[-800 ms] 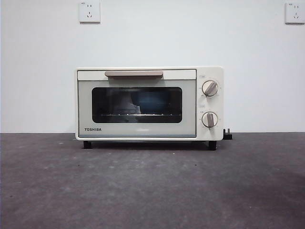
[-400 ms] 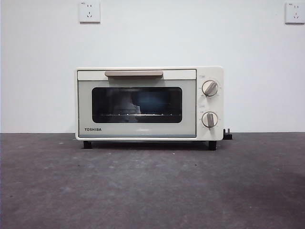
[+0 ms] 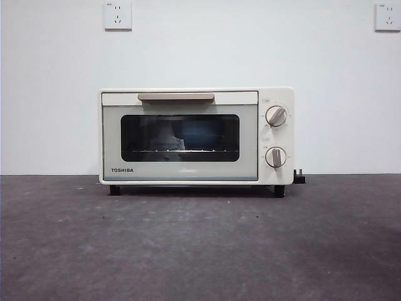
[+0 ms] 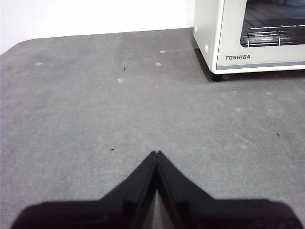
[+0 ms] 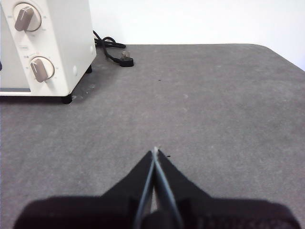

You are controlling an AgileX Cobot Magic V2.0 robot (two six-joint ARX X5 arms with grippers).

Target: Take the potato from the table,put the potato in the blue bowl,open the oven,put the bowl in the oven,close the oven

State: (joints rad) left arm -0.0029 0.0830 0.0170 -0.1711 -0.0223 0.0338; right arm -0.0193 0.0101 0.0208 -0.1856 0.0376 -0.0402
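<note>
On the left, our left gripper (image 4: 156, 153) hangs over bare table (image 3: 200, 251), jaws pressed together and empty. In the middle, the TOSHIBA oven (image 3: 196, 136) faces us, long axis sideways, door closed; the blue bowl (image 3: 202, 135) shows dimly behind the glass, but we cannot see the potato. On the right, our right gripper (image 5: 155, 150) is also closed on nothing. We judge little risk remains, except an incompletely latched door.

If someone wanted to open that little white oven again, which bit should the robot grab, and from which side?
Probably the beige bar handle along the top edge of the oven door. It is a long level bar facing the front, so coming at it from the front, one jaw above it and one below, looks best. Both grippers, left and right, wait shut over the table.
</note>
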